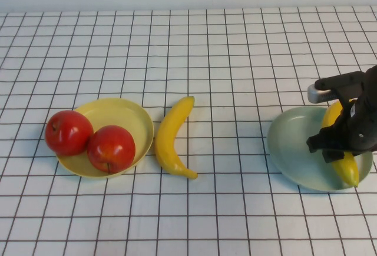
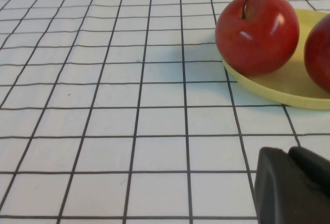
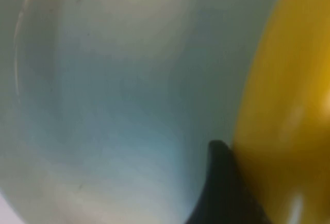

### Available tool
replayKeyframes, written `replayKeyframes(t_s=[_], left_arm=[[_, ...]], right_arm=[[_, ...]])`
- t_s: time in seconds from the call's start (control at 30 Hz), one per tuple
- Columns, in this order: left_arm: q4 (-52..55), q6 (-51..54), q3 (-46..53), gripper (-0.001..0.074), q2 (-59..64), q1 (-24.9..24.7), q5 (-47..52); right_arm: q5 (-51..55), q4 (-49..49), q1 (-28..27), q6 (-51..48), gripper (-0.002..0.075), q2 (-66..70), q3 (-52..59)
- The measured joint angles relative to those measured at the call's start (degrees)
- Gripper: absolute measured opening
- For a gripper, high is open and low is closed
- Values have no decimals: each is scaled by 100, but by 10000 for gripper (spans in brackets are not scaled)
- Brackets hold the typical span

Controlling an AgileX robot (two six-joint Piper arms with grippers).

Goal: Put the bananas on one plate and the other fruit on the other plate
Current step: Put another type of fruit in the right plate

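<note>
While over plate edge, right gripper

No text, label, brand, number or sign can be read on anything in these three views.

Two glossy red apples, touching side by side, upright with stems up, on the pale yellow plate at the left of the bench. One curved yellow banana flat on the bench just beside that plate's right rim, greenish tip pointing away. Second banana lying in the pale blue-green plate at the right, partly hidden.
</note>
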Motion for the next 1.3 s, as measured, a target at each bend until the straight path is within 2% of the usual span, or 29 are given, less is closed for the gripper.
replayKeyframes(t_s=[0.17, 0.4, 0.63, 0.77, 0.97, 1.3], left_arm=[[0, 0, 0, 0, 0, 0, 0], [0, 0, 0, 0, 0, 0, 0], [0, 0, 0, 0, 0, 0, 0], [0, 0, 0, 0, 0, 0, 0], [0, 0, 0, 0, 0, 0, 0], [0, 0, 0, 0, 0, 0, 0]], right_arm=[[126, 22, 0, 0, 386, 0, 0], [878, 26, 76, 0, 386, -83, -447], [1002, 197, 535, -30, 378, -752, -1121], [883, 695, 920, -331, 378, -811, -1465], [861, 1293, 1339, -546, 378, -84, -2000], [1358, 1418, 2230, -594, 378, 1597, -3740]])
